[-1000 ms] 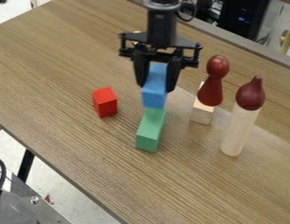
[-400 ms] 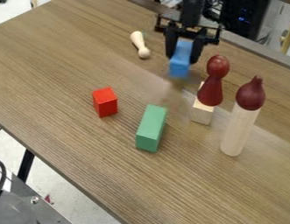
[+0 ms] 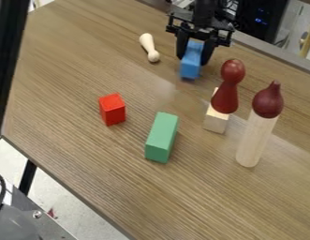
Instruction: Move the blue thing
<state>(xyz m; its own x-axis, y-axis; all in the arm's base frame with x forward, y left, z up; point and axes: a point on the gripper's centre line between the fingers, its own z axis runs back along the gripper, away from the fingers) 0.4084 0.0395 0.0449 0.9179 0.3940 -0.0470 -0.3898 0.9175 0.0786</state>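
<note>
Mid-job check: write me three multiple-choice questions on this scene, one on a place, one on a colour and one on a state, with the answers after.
1. Where is the blue block?
A) On top of the green block
B) In the tool, toward the far side of the table
C) Against the red block

2. What colour is the piece atop the tall pale cylinder?
A) Dark red
B) Yellow
C) Green

3. How does the small pale peg rest?
A) Upright
B) Leaning on the cylinder
C) On its side

Answers:
1: B, the tool's fingers flank the blue block, well beyond the red and green blocks.
2: A, the pointed cap there is dark red.
3: C, its length lies along the wood, round end toward the camera.
</note>
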